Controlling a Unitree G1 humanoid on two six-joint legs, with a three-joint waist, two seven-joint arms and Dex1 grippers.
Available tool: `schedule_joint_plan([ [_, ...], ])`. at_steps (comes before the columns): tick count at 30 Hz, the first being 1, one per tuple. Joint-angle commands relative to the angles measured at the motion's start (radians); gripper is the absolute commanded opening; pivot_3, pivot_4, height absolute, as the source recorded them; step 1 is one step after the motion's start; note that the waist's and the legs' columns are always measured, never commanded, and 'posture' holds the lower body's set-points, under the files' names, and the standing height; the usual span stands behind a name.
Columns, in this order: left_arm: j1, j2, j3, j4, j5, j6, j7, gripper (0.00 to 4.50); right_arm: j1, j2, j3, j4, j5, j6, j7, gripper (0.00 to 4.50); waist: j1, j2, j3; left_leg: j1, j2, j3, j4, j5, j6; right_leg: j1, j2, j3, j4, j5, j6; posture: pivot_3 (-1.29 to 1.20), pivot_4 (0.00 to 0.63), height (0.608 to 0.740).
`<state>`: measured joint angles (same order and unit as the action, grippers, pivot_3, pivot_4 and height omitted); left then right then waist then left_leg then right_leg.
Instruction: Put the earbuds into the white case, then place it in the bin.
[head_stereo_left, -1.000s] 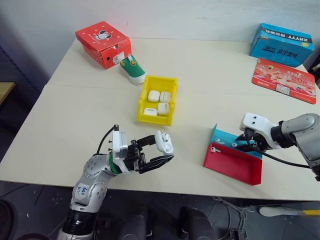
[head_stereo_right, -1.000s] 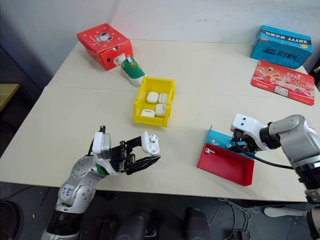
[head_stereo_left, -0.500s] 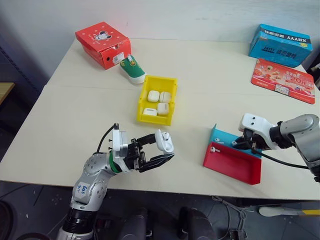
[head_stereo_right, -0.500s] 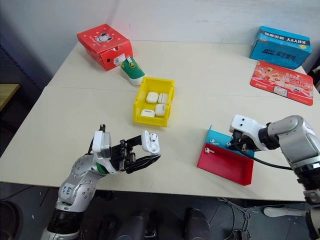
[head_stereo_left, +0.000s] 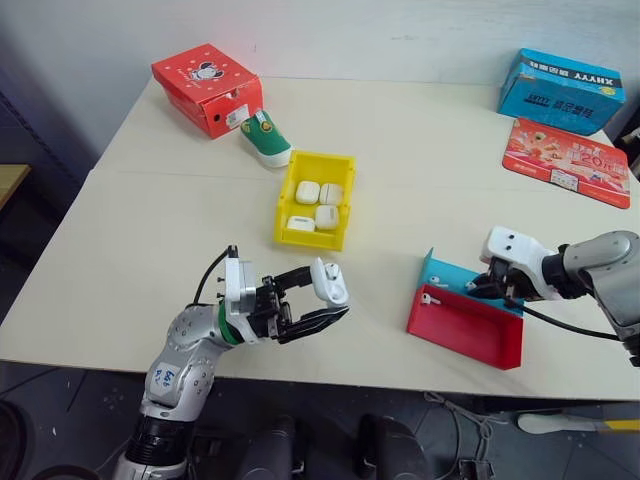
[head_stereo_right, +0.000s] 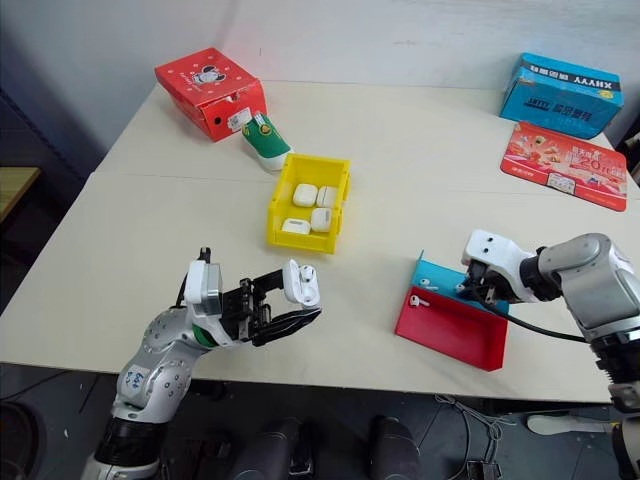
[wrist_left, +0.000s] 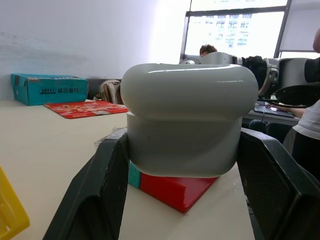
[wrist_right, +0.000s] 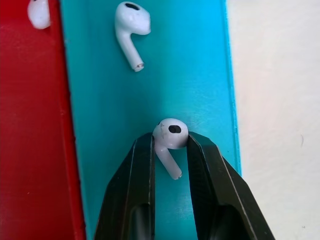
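While the head views set the left gripper at lower centre of the frame, its fingers closed on the white case and holding it above the bench, the left wrist view shows what they cannot: the case up close, wedged between two black fingers, lid hinged back above the body.

At right of the head frame the right gripper dips into the red-and-blue tray, where the grip itself is too small to read. The right wrist view settles it: the fingers stand narrow, pinching one earbud by its head, stem pointing back between them, over the tray's blue floor. A second earbud lies loose on the blue, and a third sits on the red part at the upper left edge.

The yellow bin stands at centre of the head frame with four white cases already inside. A red box sits upper left, a blue box upper right.
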<state>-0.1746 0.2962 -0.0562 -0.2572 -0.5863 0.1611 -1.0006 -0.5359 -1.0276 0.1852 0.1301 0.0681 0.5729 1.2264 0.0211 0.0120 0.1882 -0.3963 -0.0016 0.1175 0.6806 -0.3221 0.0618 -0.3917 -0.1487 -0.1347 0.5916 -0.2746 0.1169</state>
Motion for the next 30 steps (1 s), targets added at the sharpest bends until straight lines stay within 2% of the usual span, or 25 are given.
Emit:
schedule_joint_plan([
  [1, -0.025, 0.013, 0.004, 0.0, -0.014, -0.012, -0.025, 2.79, -0.008, -0.001, -0.093, 0.002, 0.064, -0.01, 0.007, 0.49, 0.0, 0.001, 0.0, 0.0, 0.0, 0.0, 0.0, 0.0, 0.0, 0.0, 0.0, 0.0, 0.0, 0.0, 0.0, 0.0, 0.15, 0.74],
  [4, -0.066, 0.011, 0.012, 0.022, -0.021, -0.014, -0.036, 2.79, -0.006, 0.033, -0.233, -0.02, 0.215, -0.007, 0.044, 0.49, 0.002, 0.001, 0.001, -0.001, 0.0, 0.0, 0.0, 0.001, 0.001, -0.001, 0.0, 0.0, 0.0, 0.0, 0.0, 0.0, 0.15, 0.74],
  [6, -0.097, -0.001, 0.023, 0.039, -0.032, -0.013, -0.027, 2.79, 0.011, 0.089, -0.353, -0.09, 0.369, 0.03, 0.062, 0.49, 0.002, 0.001, 0.001, -0.001, 0.0, 0.0, 0.0, 0.003, 0.005, -0.001, 0.001, -0.001, 0.0, 0.0, 0.0, 0.0, 0.15, 0.74],
  [8, -0.12, -0.008, 0.027, 0.055, -0.032, -0.011, -0.025, 2.79, 0.037, 0.144, -0.42, -0.187, 0.479, 0.108, 0.025, 0.49, 0.002, 0.001, 0.001, -0.001, 0.0, 0.0, 0.0, 0.003, 0.006, -0.001, 0.001, -0.001, 0.0, 0.0, 0.0, 0.0, 0.15, 0.74],
  [12, -0.168, -0.022, 0.02, 0.094, -0.018, -0.011, -0.022, 2.79, 0.074, 0.361, -0.507, -0.402, 0.745, 0.207, -0.143, 0.49, 0.001, 0.001, 0.001, -0.001, 0.001, -0.002, 0.0, 0.003, 0.005, 0.0, 0.001, -0.001, 0.0, 0.0, 0.0, 0.0, 0.15, 0.74],
  [15, -0.195, -0.027, 0.015, 0.11, 0.002, -0.018, -0.015, 2.79, 0.083, 0.481, -0.493, -0.539, 0.901, 0.293, -0.304, 0.49, 0.0, 0.001, 0.001, -0.002, 0.001, -0.001, 0.0, 0.003, 0.005, -0.002, 0.001, 0.0, 0.002, 0.0, 0.0, 0.0, 0.15, 0.74],
  [18, -0.215, -0.038, 0.023, 0.114, -0.011, -0.003, 0.001, 2.79, 0.091, 0.527, -0.463, -0.602, 0.984, 0.327, -0.386, 0.49, 0.003, 0.001, 0.001, -0.002, 0.0, -0.002, 0.0, 0.003, 0.005, -0.002, 0.0, 0.0, 0.002, 0.0, 0.0, 0.0, 0.15, 0.74],
  [24, -0.222, -0.048, 0.015, 0.113, -0.002, -0.007, 0.01, 2.79, 0.082, 0.56, -0.388, -0.632, 1.038, 0.327, -0.463, 0.49, -0.001, 0.001, 0.001, -0.004, -0.001, -0.002, 0.0, 0.002, 0.007, -0.002, 0.0, 0.0, 0.003, 0.001, 0.001, 0.0, 0.15, 0.74],
  [30, -0.212, -0.066, 0.007, 0.104, 0.015, -0.024, 0.03, 2.79, 0.086, 0.563, -0.331, -0.626, 1.008, 0.279, -0.467, 0.49, 0.0, 0.001, 0.001, -0.006, -0.001, -0.002, 0.0, 0.003, 0.009, -0.003, 0.002, -0.002, 0.003, 0.001, 0.001, 0.0, 0.15, 0.74],
])
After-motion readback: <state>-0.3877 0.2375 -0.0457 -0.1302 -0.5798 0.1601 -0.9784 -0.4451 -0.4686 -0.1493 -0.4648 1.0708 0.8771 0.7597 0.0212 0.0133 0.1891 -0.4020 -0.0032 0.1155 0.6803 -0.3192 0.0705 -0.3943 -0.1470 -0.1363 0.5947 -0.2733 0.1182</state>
